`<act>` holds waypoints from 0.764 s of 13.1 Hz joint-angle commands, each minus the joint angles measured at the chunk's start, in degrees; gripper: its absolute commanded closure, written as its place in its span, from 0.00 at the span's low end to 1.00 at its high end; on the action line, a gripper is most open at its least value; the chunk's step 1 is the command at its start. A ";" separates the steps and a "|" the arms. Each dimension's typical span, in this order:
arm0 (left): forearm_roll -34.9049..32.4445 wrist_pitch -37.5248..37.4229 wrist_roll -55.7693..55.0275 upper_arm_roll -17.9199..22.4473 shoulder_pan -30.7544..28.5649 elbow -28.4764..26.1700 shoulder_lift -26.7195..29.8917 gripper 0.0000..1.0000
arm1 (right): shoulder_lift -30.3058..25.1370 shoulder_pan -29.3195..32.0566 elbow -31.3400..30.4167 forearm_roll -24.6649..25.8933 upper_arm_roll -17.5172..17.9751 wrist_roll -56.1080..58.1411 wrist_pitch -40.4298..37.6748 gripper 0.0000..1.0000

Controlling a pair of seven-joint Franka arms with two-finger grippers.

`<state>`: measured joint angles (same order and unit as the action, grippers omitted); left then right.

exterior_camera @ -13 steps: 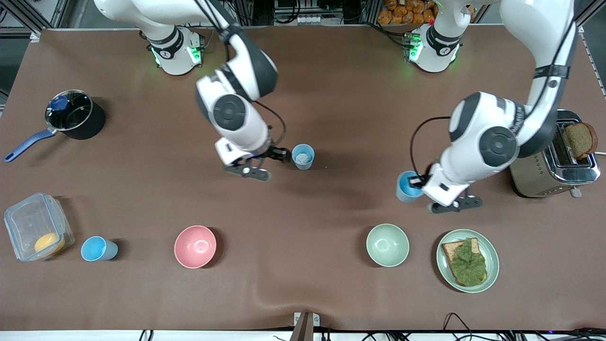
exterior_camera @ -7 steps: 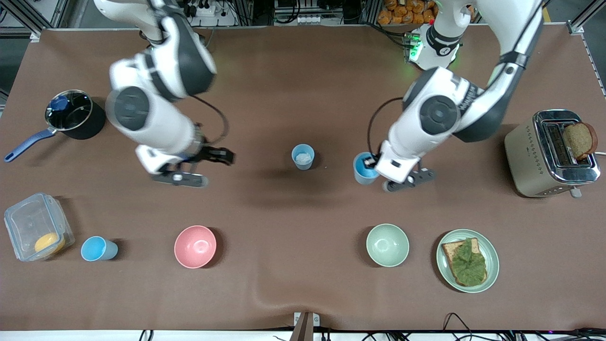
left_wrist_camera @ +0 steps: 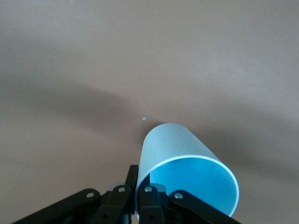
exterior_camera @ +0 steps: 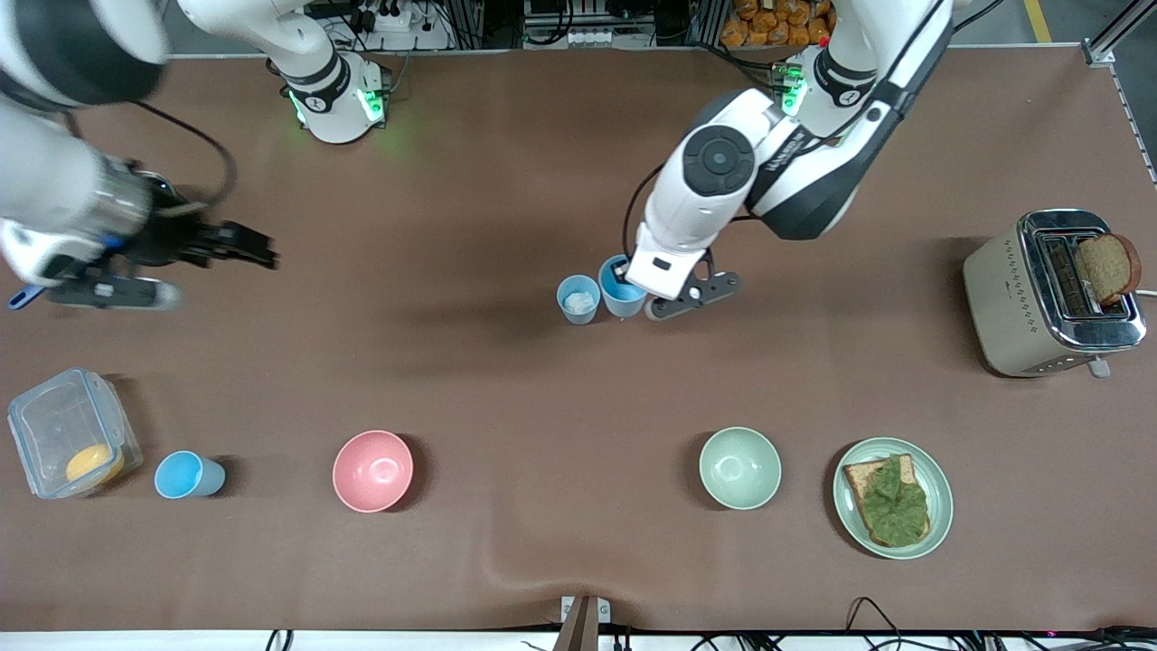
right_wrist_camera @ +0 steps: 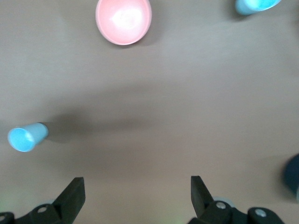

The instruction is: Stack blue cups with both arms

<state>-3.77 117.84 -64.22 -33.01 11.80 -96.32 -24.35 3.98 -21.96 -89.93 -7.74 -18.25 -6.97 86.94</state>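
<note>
A pale grey-blue cup (exterior_camera: 578, 299) stands upright mid-table with something white in it. My left gripper (exterior_camera: 631, 290) is shut on the rim of a sky blue cup (exterior_camera: 620, 285) and holds it over the table right beside the pale cup, toward the left arm's end. In the left wrist view one finger is inside the sky blue cup (left_wrist_camera: 187, 172) and one outside, so the left gripper (left_wrist_camera: 138, 189) pinches its wall. My right gripper (exterior_camera: 258, 251) is open and empty over the table at the right arm's end. It also shows in the right wrist view (right_wrist_camera: 136, 196).
A third blue cup (exterior_camera: 188, 476) stands beside a clear container (exterior_camera: 54, 425), nearer the front camera. A pink bowl (exterior_camera: 372, 470), a pale green bowl (exterior_camera: 739, 467) and a plate with toast (exterior_camera: 940, 495) sit in that row. A toaster (exterior_camera: 1012, 307) is at the left arm's end. A pan handle (exterior_camera: 20, 297) pokes out under the right arm.
My left gripper has carried the sky blue cup from the left arm's end to beside the pale cup. My right arm has swung away from the pale cup to its own end, still open.
</note>
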 commanded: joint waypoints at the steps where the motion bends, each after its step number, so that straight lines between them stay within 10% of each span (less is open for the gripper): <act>1: 1.30 3.26 -2.39 0.14 3.48 0.26 -2.71 1.00 | -4.41 17.50 -1.48 3.96 18.63 0.73 -0.54 0.00; 10: 0.08 7.93 -3.63 0.58 6.84 0.08 -8.70 1.00 | -4.16 22.58 -1.21 5.37 22.03 3.98 0.07 0.00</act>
<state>-3.70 125.03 -66.53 -32.79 18.20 -96.49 -32.49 0.12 -0.96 -90.62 -3.39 2.44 -3.81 86.59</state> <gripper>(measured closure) 0.965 0.000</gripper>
